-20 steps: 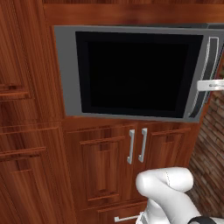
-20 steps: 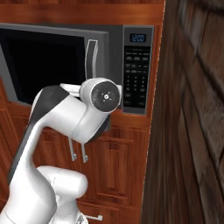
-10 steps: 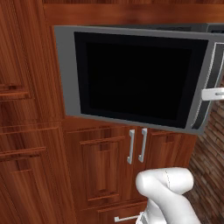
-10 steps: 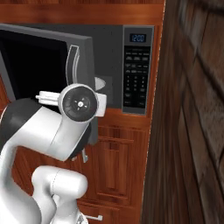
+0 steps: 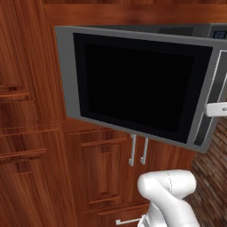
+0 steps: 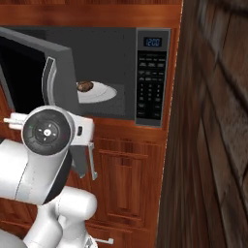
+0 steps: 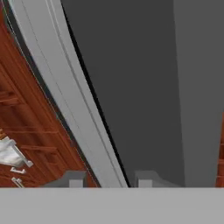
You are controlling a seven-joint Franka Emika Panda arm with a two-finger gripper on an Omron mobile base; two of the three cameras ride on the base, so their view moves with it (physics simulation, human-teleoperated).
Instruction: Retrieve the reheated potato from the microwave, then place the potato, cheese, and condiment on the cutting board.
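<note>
The tool point(image 7: 107, 177) sits right against the door's curved silver handle point(image 7: 65, 96), one fingertip on either side of it; it looks pinched on the handle, though the tips are cut off at the picture's edge, so how firm the grip is I cannot tell. Just past the tips is the grey door point(image 5: 137, 84), swung partly out from the microwave point(image 6: 152, 77). Beyond the door edge, deeper in the cavity, the potato point(image 6: 85, 86) lies on a white plate point(image 6: 104, 92), well apart from the tool.

The step in hand looks like opening the door. Next, I judge, the door needs to swing wider, then the tool must let go, come around the edge and reach in for the potato.
</note>
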